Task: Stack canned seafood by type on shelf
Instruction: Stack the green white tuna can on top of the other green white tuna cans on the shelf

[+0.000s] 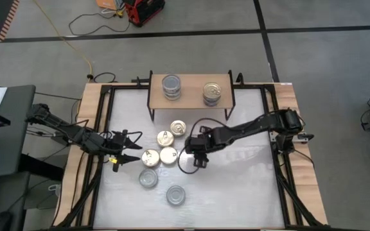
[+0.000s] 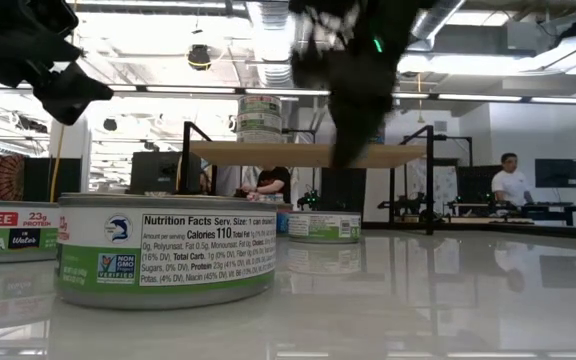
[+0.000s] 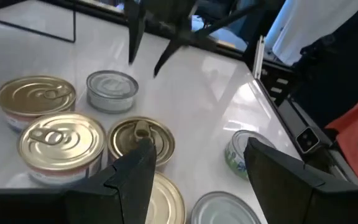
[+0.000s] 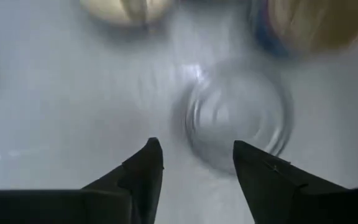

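Right wrist view: silver tin [image 4: 238,124] just ahead of right hand [image 4: 194,165].

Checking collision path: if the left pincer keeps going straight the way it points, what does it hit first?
Probably the right arm, after passing well above the cluster of loose tins. The fingers are open and no tin is between them yet. Depth is uncertain, so it could pass just above the lid.

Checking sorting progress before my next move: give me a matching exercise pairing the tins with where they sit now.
Things:
1. silver-lidded stack
2. gold-lidded stack
3. loose silver-lidded tins

Places:
a. on the shelf, towards the right arm's side
b. on the table, farthest from the shelf
c. on the shelf, towards the left arm's side

Pairs: 1-c; 2-a; 3-b
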